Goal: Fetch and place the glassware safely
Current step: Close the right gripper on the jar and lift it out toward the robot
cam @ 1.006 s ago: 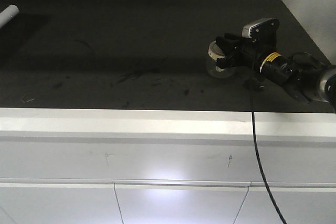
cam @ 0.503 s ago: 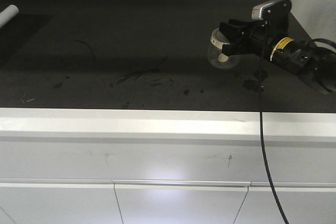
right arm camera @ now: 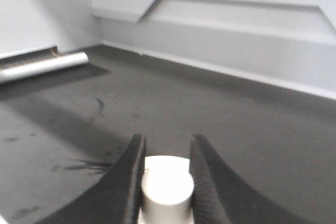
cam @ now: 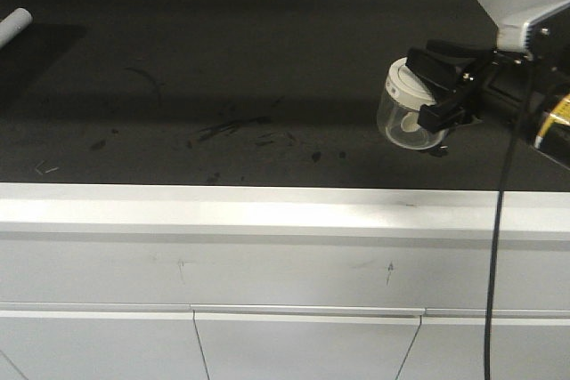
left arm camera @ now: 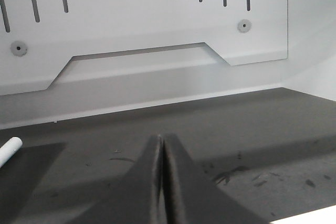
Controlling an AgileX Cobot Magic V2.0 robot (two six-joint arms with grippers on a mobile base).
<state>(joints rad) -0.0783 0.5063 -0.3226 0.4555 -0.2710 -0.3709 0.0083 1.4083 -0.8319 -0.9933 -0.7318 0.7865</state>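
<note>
Exterior front-facing view: a broad, scuffed, dark matte countertop [cam: 223,86] is seen above a white cabinet front [cam: 267,264]. A white slotted back panel [left arm camera: 131,14] is shown behind it in the left wrist view. The black right gripper [cam: 436,86] is reached in from 3 o'clock, with a black cable [cam: 494,264] hung down from it toward 5 o'clock. A white cylinder [cam: 16,22] is left lying at 10 o'clock, well apart from the work.

The left gripper [left arm camera: 161,182] is held idle over the counter, its two dark fingers pressed together with nothing between them.

A small squat clear glass jar [cam: 405,126] is clamped between the right gripper's fingers at 3 o'clock. It is slightly tilted and appears to be raised clear of the surface, near the front edge. Its round cream-white lid [cam: 410,82] is turned toward 1 o'clock. In the right wrist view the small white knob [right arm camera: 167,184] is seen framed closely by both fingers; where exactly the pads bear cannot be told.

The carry is judged to be the step in hand. It would be done well if the grip were left unaltered, the jar levelled, travel slowed, and the base lowered flat before release, since a loose lid could be shed.
</note>
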